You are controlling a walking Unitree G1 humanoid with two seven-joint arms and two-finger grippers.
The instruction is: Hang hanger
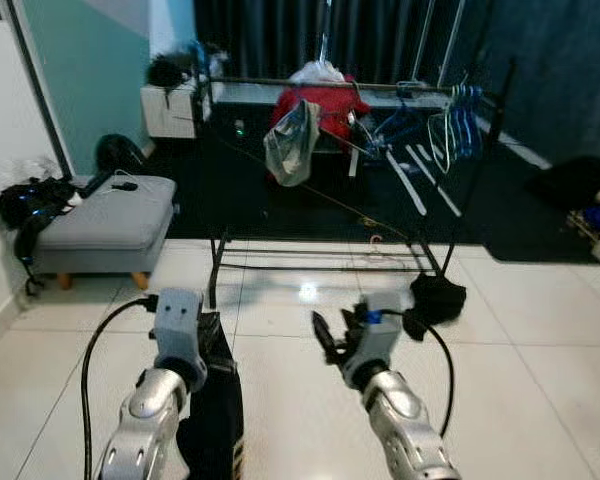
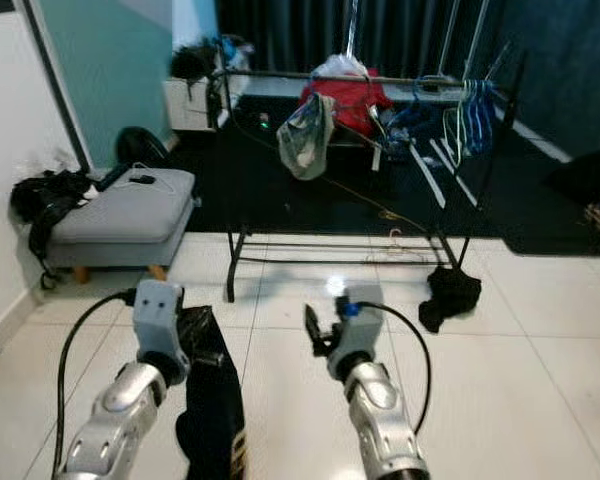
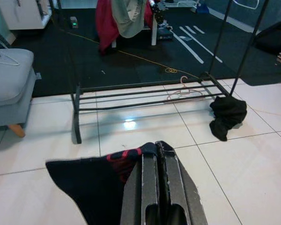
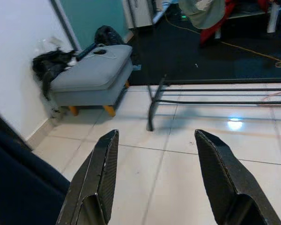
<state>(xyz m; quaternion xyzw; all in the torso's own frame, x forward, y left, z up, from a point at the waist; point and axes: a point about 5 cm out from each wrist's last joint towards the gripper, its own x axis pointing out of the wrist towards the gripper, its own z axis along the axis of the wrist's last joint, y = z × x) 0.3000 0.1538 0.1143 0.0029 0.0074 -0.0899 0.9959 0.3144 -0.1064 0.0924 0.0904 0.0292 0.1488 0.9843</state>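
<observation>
So the biggest thing here is the black metal clothes rack (image 1: 325, 262) standing where the white tiles meet the dark carpet, with a red garment (image 1: 325, 108) behind it and a grey-green garment (image 1: 292, 143) draped over its top rail and a bunch of blue and white plastic hangers (image 1: 458, 122) hooked near its right end. Off to the left sits a grey cushioned ottoman with wooden feet (image 1: 110, 222), a black bag (image 1: 28, 205) slumped beside it against the wall. A black crumpled cloth (image 1: 438, 298) lies on the tile by the rack's right foot. The pale pink wire hanger (image 3: 183, 89) is down on the rack's bottom rails, near that right side. The left gripper (image 3: 157, 180) has its fingers pressed together on a black garment with red print (image 3: 100, 180) that hangs down in front of the robot. The right gripper (image 4: 157, 180) is held out over bare tile, fingers spread wide apart, nothing in them.
</observation>
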